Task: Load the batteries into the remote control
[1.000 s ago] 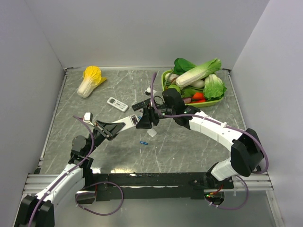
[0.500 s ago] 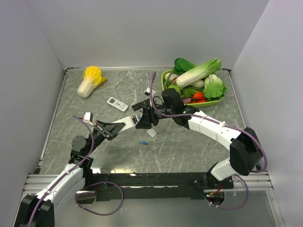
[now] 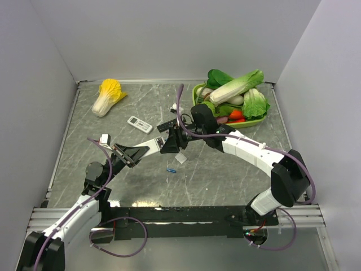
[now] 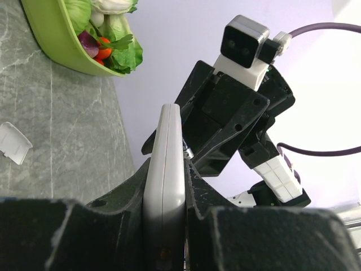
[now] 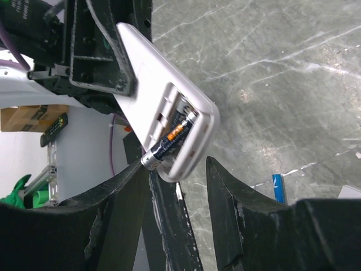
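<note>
The left gripper is pinching the remote control above the bench; the right gripper, spread, is straddling its end. Two batteries: a dark battery sitting in the compartment, a blue battery lying nearer.

battery partly in remote control, spare battery on table
</note>
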